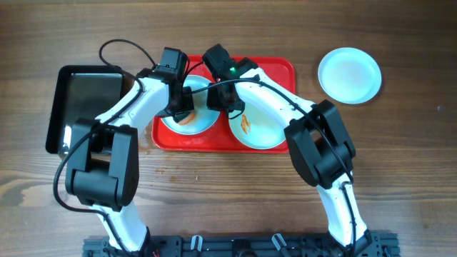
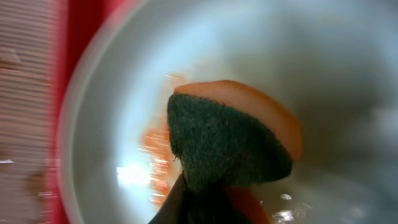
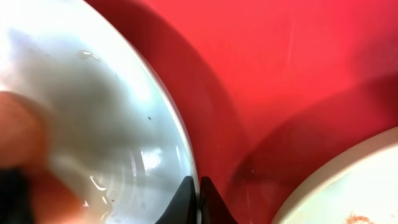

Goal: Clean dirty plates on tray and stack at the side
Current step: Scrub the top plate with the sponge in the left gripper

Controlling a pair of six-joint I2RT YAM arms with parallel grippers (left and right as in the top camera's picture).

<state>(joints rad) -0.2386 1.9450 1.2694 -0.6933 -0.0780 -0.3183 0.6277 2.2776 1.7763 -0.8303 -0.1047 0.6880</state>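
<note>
On the red tray (image 1: 282, 71) lie two plates. My left gripper (image 1: 182, 111) is shut on a green-and-orange sponge (image 2: 230, 146) that presses into the left plate (image 1: 203, 120), next to orange smears (image 2: 158, 162). My right gripper (image 1: 227, 100) is shut on that same plate's right rim (image 3: 180, 143), one finger inside and one outside, as the right wrist view shows (image 3: 198, 186). The right plate (image 1: 260, 128) carries an orange smear, and its edge shows in the right wrist view (image 3: 354, 186). A third plate (image 1: 349, 74) sits on the wood, off the tray to the right.
A glossy black tray (image 1: 86, 100) lies left of the red tray, under the left arm. Both arms cross over the red tray's back half. A cable loops at the back left (image 1: 125, 46). Wooden table surrounds everything.
</note>
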